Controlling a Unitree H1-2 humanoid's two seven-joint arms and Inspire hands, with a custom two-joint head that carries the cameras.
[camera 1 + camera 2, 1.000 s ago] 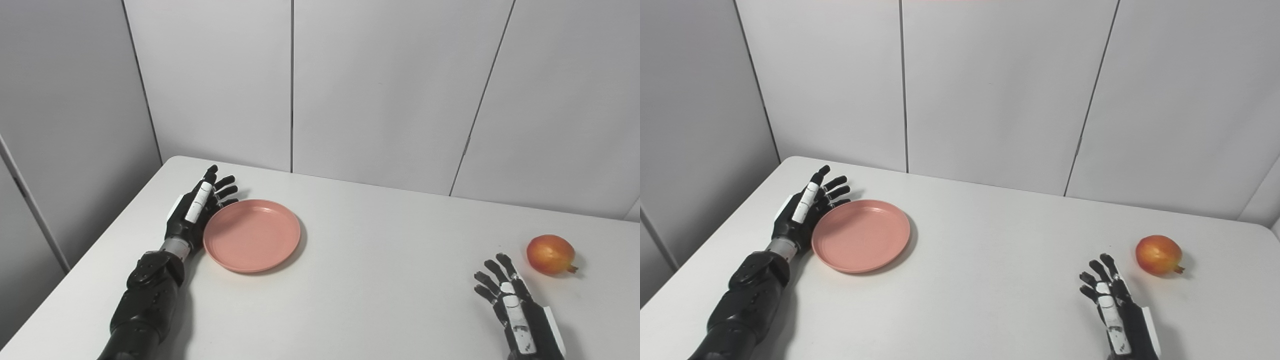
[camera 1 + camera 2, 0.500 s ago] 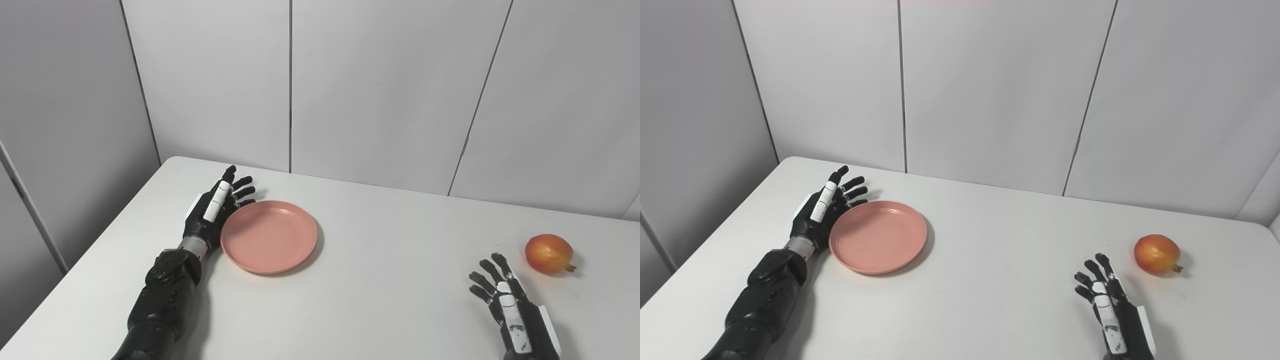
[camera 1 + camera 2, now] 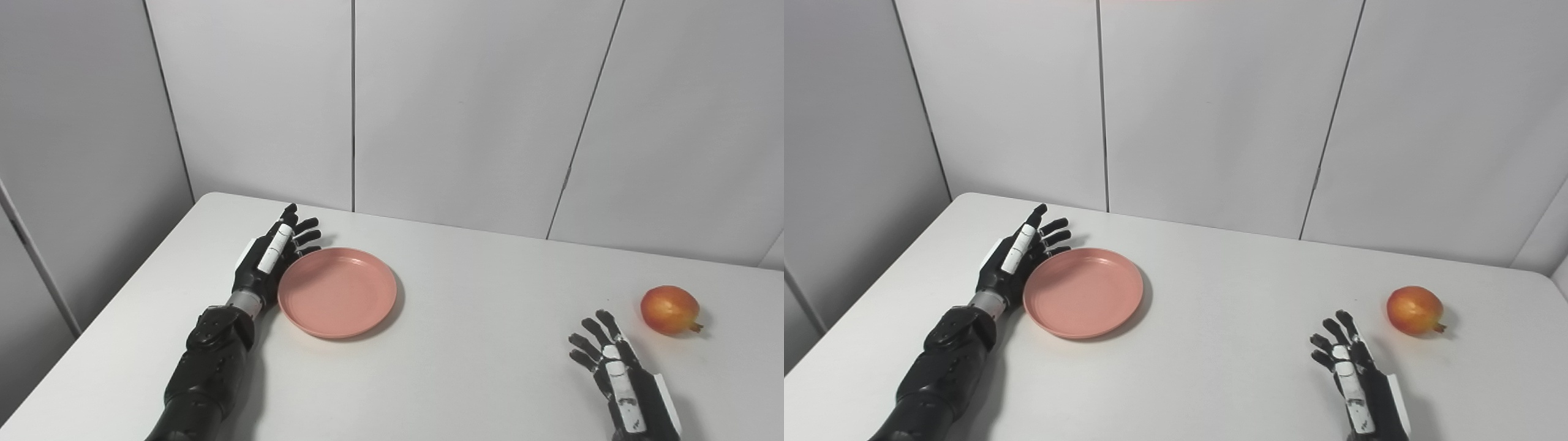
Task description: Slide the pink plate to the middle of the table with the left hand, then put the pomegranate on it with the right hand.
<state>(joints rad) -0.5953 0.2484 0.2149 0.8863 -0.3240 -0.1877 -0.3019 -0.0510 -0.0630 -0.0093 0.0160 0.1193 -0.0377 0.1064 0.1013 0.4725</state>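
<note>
Still left of centre: round pink plastic plate [image 3: 337,292] flat on white table [image 3: 465,343], left hand [image 3: 269,260] against its left rim, fingers spread, holding nothing.
Push best kept low and level, toward centre. Right hand [image 3: 1356,380] splayed, empty, near red-orange pomegranate [image 3: 1414,310]. Right eye view alone shows table's right corner.

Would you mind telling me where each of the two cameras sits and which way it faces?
Left eye view: on the head, looking down at the white table; both forearms enter from below, left hand beside the pink plate.
Right eye view: on the head a little to the right, facing the same way; both arms show, right hand open near the pomegranate.
Shared: the same table, plate, pomegranate, hands and panelled wall, slightly offset.
</note>
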